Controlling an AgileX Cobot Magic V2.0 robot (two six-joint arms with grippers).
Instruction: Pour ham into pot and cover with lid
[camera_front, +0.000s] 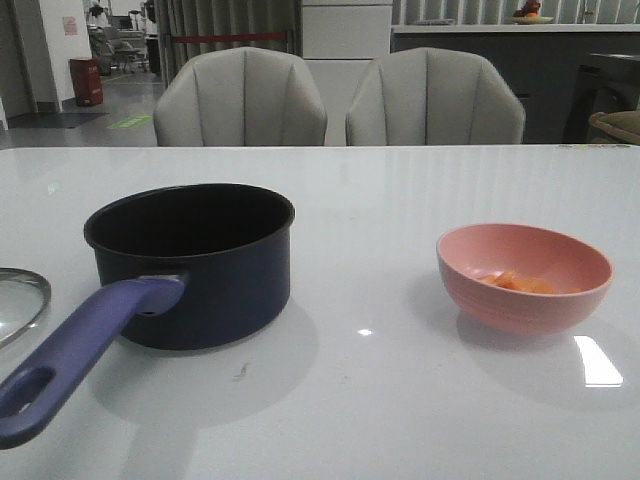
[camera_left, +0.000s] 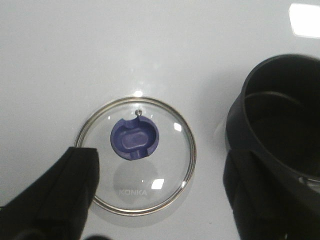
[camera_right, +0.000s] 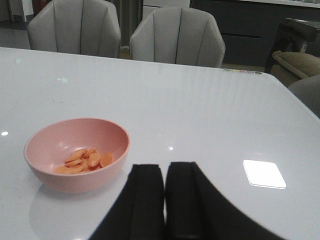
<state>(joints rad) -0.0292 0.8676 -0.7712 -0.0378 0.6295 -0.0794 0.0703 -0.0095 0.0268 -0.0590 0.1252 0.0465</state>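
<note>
Closest to the front camera, low at the left of the frame, the pot (camera_front: 205, 262) sits on the white table (camera_front: 400, 400), its purple-blue handle (camera_front: 75, 350) reaching toward the bottom left corner. Its black inside looks bare. At the left edge, just a sliver of the lid (camera_front: 18, 300) shows. Over at the right, well apart from the pot, the pink bowl (camera_front: 524, 277) holds the ham (camera_front: 518, 283).

From the left wrist camera, the left gripper (camera_left: 165, 220) hangs with its fingers (camera_left: 65, 190) spread wide, holding nothing; the lid lies flat between them. The right gripper (camera_right: 165, 195) has its fingers pressed together, empty, near the bowl.
</note>
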